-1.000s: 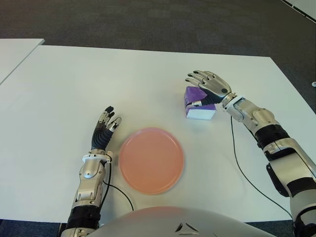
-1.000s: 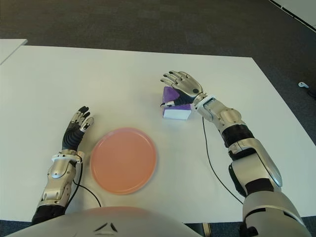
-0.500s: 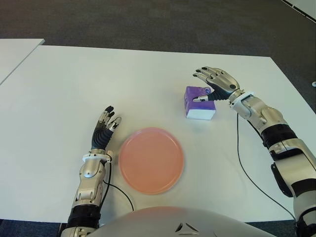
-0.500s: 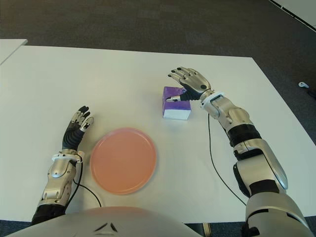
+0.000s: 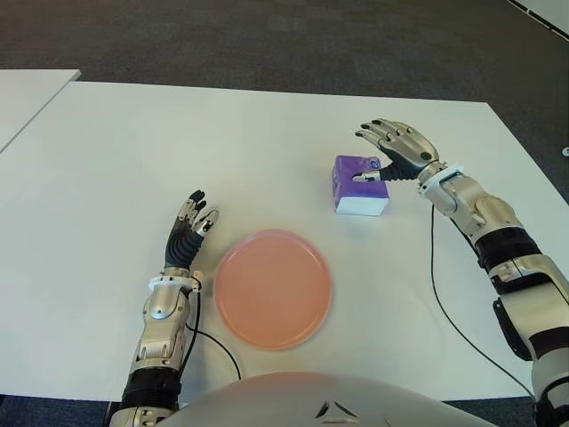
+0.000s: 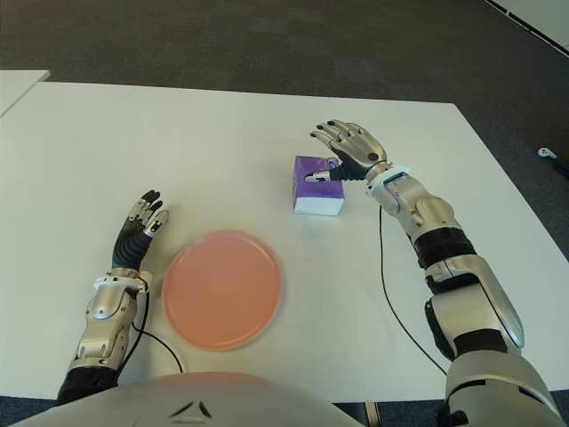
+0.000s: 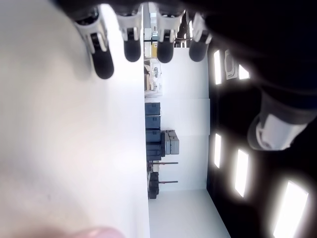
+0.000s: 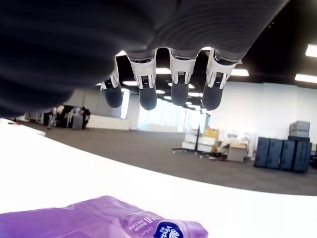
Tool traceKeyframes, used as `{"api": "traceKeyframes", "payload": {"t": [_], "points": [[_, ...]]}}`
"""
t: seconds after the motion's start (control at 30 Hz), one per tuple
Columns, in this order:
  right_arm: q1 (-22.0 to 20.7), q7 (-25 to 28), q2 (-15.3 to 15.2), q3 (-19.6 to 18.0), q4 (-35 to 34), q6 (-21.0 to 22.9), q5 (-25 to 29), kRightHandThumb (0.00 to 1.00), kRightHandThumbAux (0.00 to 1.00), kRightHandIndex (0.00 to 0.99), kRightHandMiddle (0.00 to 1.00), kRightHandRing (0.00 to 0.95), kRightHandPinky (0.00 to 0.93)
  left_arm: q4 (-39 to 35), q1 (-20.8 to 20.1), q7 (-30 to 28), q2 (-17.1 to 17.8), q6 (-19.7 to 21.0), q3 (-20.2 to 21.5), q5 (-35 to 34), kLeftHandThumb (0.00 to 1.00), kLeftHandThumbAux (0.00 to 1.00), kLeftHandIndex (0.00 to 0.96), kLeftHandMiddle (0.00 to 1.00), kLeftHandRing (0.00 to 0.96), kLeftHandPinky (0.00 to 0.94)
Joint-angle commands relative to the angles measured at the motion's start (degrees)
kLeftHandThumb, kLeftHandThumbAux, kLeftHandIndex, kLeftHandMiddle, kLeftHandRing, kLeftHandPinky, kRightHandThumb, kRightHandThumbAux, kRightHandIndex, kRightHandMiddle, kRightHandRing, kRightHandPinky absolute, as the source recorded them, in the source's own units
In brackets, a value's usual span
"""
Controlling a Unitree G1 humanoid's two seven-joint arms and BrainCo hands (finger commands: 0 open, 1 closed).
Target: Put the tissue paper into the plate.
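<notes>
The tissue pack (image 5: 360,185), purple with a white front face, lies flat on the table (image 5: 178,142), beyond the plate (image 5: 273,287) and toward the robot's right, well apart from it. The plate is bare.

The right hand (image 5: 397,151) is at the pack's right side, fingers spread and extended, holding nothing. Its thumb tip appears to touch or hover just over the middle of the pack's top; the eye views do not settle which. The pack lies to the hand's left and slightly under the palm. Its long axis appears to run roughly away from the robot, though the foreshortening makes this uncertain.

The left hand (image 5: 189,231) shows just left of the plate, fingers straight and relaxed, holding nothing. The right hand is far the nearer to the pack.

The right wrist view shows what the eye views cannot: the fingertips (image 8: 148,96) stand clear above the purple wrapper (image 8: 124,220), with open room visible between them, so no grasp is closed. The left wrist view shows only straight fingers over bare table.

Judgement: the grasp is not yet made.
</notes>
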Motion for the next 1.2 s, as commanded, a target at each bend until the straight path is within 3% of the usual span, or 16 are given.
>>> {"api": "traceKeyframes", "payload": {"t": [0.03, 0.53, 0.93, 1.2], "points": [[1.8, 0.5, -0.6, -0.2, -0.3, 0.1, 0.5, 0.407, 0.128, 0.0, 0.0, 0.0, 0.0, 2.2, 0.8, -0.2, 0.3, 1.6, 0.2, -0.1, 0.0, 0.503, 0.0, 0.0, 0.0, 0.0], [-0.1, -1.8, 1.9, 4.1, 6.4, -0.6, -2.8, 0.408, 0.138, 0.0, 0.0, 0.0, 0.0, 2.6, 0.6, -0.5, 0.3, 1.0, 0.2, -0.3, 0.0, 0.499, 0.0, 0.0, 0.0, 0.0], [-2.7, -7.3, 4.0, 8.6, 12.2, -1.4, -6.3, 0.396, 0.159, 0.0, 0.0, 0.0, 0.0, 3.1, 0.6, -0.3, 0.5, 0.8, 0.3, -0.1, 0.0, 0.501, 0.0, 0.0, 0.0, 0.0], [-3.7, -10.0, 7.4, 11.2, 17.8, 0.0, -7.0, 0.379, 0.15, 0.0, 0.0, 0.0, 0.0, 2.9, 1.0, -0.2, 0.5, 0.3, 0.3, 0.1, 0.0, 0.504, 0.0, 0.0, 0.0, 0.0]]}}
